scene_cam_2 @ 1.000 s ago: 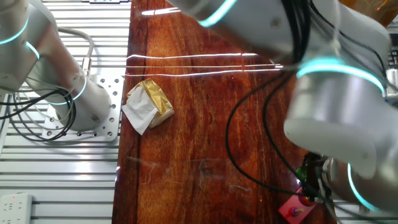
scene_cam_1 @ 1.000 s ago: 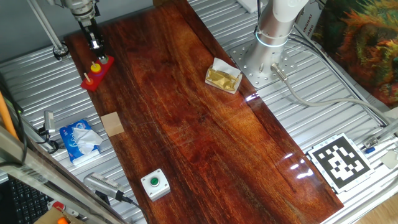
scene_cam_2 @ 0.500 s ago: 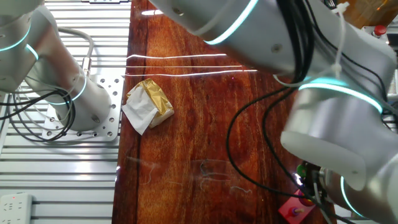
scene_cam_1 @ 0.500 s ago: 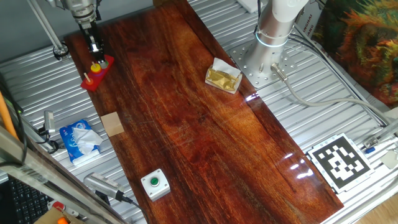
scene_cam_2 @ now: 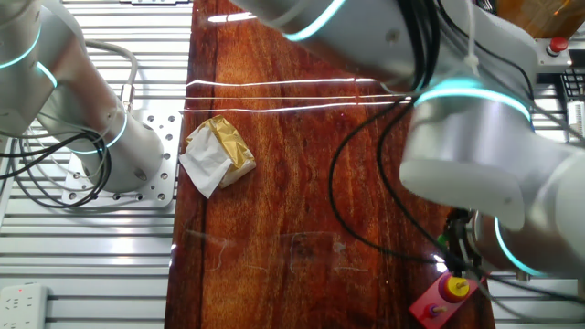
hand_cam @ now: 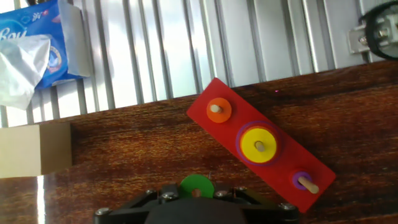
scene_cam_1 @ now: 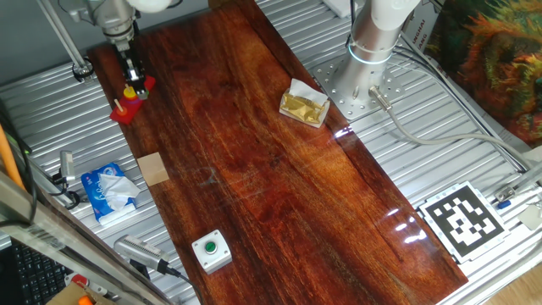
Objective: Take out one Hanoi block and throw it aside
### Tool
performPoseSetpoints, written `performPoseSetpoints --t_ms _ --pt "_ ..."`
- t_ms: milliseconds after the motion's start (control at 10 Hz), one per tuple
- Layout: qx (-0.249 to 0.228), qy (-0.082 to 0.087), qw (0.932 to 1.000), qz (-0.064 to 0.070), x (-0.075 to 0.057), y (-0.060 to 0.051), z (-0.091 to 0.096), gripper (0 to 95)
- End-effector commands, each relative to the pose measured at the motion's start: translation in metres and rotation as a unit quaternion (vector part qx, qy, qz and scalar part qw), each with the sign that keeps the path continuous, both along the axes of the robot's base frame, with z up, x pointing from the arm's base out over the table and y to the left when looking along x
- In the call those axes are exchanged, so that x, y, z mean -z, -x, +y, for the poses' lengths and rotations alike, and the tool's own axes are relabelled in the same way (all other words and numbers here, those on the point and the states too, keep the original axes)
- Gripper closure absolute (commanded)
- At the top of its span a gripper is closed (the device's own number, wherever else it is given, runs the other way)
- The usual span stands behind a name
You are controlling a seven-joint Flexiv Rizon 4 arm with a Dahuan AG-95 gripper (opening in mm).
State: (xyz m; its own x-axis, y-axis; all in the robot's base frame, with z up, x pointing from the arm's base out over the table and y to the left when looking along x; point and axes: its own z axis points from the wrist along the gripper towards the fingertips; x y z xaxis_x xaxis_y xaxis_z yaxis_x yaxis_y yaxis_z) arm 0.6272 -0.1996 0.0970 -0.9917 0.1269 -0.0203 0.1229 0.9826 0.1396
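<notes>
End effector (scene_cam_1: 129, 74) hangs over the far left end of the dark wooden bench (scene_cam_1: 279, 178), clenched on the small green ring-shaped Hanoi block (hand_cam: 196, 185), which sits between the fingertips at the bottom edge of the hand view, lifted clear of the pegs. Below lies the red rectangular peg base (hand_cam: 261, 144), set diagonally: orange ring (hand_cam: 218, 109) on one end peg, yellow ring over a purple one (hand_cam: 258, 143) on the middle peg, small purple ring (hand_cam: 301, 181) on the other end peg. Plain wooden cube (hand_cam: 34, 149) beside the base; blue tissue pack (hand_cam: 36, 43) on the slatted metal surround.
</notes>
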Motion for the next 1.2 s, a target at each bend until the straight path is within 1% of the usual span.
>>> performPoseSetpoints --t_ms 100,1000,1200 --pt "0.002 -0.01 1.0 -0.001 0.0005 -0.0008 -0.0004 76.0" --pt "0.005 -0.004 1.0 0.004 0.0006 -0.0009 -0.0004 76.0" --pt "-0.001 -0.003 1.0 0.004 0.0006 -0.0009 -0.0004 76.0"
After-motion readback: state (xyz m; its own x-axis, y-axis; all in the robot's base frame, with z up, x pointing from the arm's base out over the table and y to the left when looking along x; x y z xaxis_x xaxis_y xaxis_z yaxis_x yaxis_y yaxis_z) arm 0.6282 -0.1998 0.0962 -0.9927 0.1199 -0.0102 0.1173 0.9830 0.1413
